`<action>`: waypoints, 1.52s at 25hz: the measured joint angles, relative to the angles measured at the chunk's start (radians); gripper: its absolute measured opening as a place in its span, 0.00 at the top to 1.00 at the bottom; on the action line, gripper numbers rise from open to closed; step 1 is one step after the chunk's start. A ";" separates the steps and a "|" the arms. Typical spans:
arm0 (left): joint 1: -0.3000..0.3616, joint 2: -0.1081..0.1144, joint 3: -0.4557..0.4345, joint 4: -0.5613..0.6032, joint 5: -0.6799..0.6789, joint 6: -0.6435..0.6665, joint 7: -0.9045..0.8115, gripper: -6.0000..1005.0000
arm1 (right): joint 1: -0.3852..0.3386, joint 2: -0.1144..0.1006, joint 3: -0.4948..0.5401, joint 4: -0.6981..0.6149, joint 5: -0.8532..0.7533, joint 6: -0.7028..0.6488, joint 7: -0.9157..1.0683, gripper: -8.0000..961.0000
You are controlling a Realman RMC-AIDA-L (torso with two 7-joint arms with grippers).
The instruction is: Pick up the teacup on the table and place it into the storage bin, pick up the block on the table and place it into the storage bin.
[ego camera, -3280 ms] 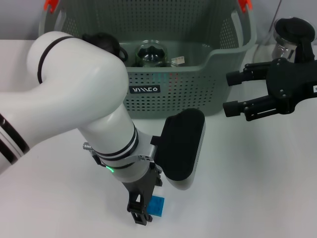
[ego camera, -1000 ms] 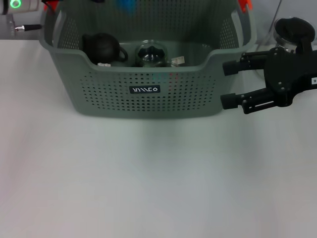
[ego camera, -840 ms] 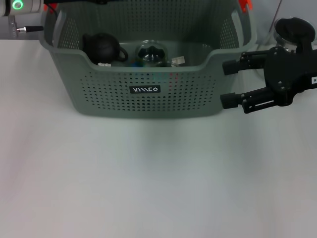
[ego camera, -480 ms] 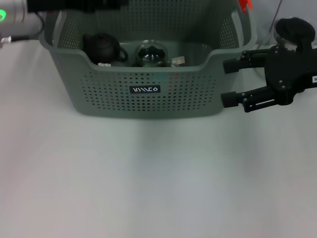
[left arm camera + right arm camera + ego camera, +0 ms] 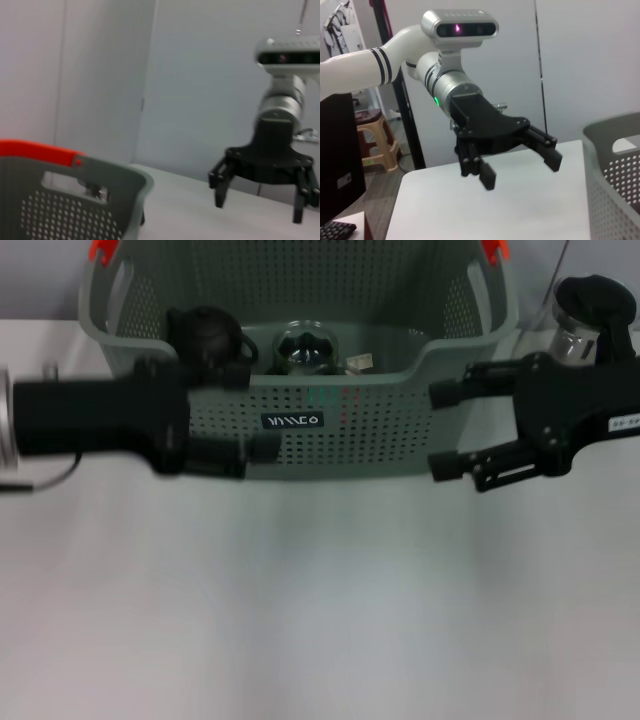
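- Left pincer (image 5: 245, 415): fingers apart and empty, before the storage bin's (image 5: 400, 420) front wall.
- Storage bin: on the surface (image 5: 320, 620); holds a dark teapot-like item (image 5: 205, 335), possibly the teacup.
- Right pincer (image 5: 445, 430): fingers apart, empty, beside the bin.

one storage bin (image 5: 380, 430), one black teapot (image 5: 205, 335), one glass jar (image 5: 307, 348), two pincers, left (image 5: 245, 410) and right (image 5: 445, 430)

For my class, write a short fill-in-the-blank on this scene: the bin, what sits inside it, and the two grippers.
1. The black teapot sits inside the storage ___.
2. The handle tips of the storage bin are coloured ___.
3. The jaws of the right gripper stand ___.
4. The left gripper holds ___.

Missing words: bin; orange-red; open; nothing
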 joint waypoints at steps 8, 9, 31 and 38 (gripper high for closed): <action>0.087 -0.034 0.006 -0.048 0.040 0.047 0.112 0.05 | 0.012 0.021 -0.019 0.037 -0.052 0.022 -0.033 0.05; 0.088 -0.034 0.004 -0.056 0.044 0.055 0.116 0.05 | 0.010 0.023 -0.021 0.035 -0.058 0.022 -0.037 0.05; 0.065 -0.031 0.021 -0.156 0.072 0.026 0.172 0.05 | -0.016 0.035 -0.047 0.078 -0.144 0.061 -0.140 0.05; 0.010 -0.022 0.034 -0.303 0.089 -0.044 0.251 0.05 | -0.033 0.031 -0.043 0.079 -0.172 0.080 -0.139 0.05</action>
